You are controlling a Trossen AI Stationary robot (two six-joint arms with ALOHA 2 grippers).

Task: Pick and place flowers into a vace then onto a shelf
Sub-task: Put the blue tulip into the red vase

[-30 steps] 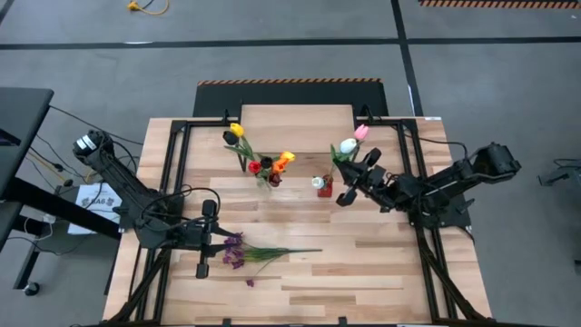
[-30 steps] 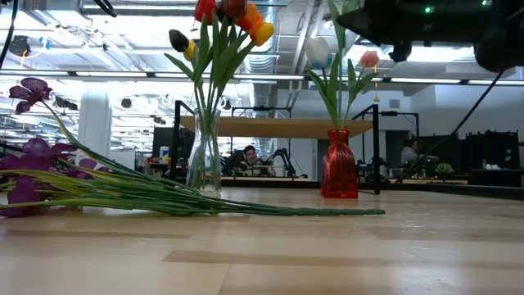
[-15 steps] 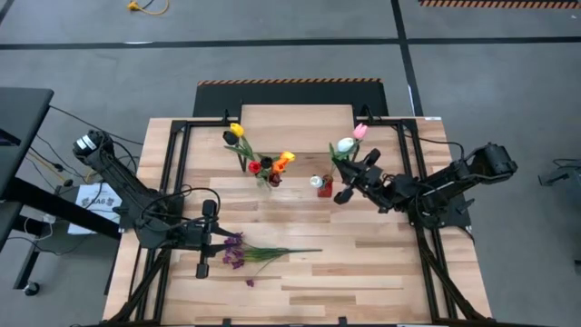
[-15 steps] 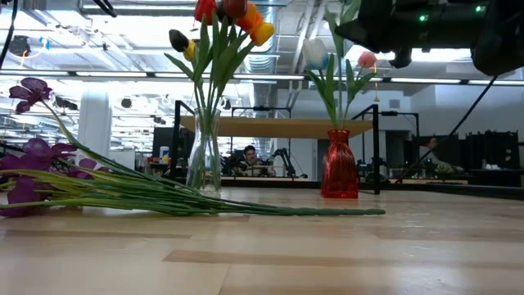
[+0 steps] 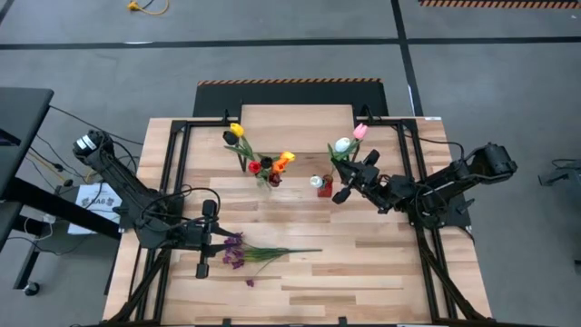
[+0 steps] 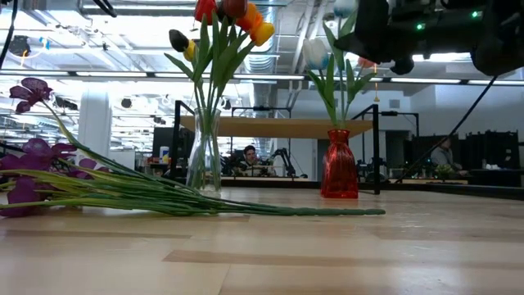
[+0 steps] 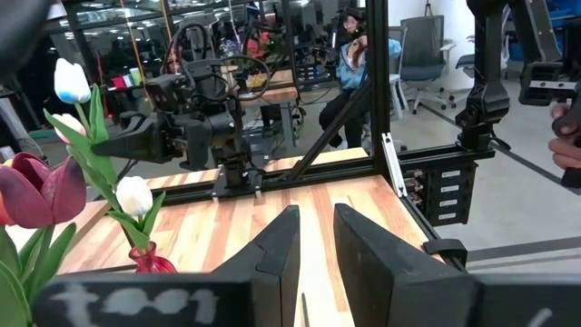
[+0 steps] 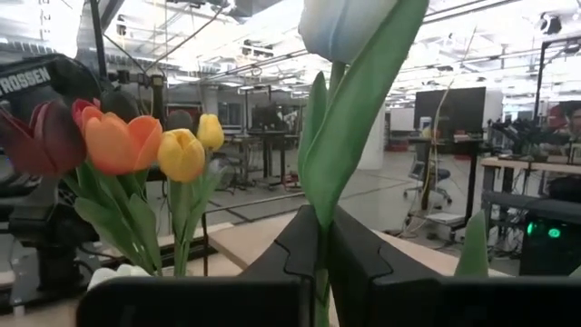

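Tulips (image 5: 263,156), red, orange, yellow and dark, stand upright in a clear glass vase (image 6: 204,152) before the shelf (image 5: 295,116). A red vase (image 6: 339,166) beside it holds white and pink tulips (image 5: 348,143). Purple sprigs (image 5: 256,253) lie flat on the surface, heads toward the left arm.

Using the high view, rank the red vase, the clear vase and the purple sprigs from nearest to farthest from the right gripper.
1. Red vase, just beside the right gripper, toward the table's middle.
2. Clear vase, farther toward the left arm's side.
3. Purple sprigs, lying near the table's front edge by the left gripper.
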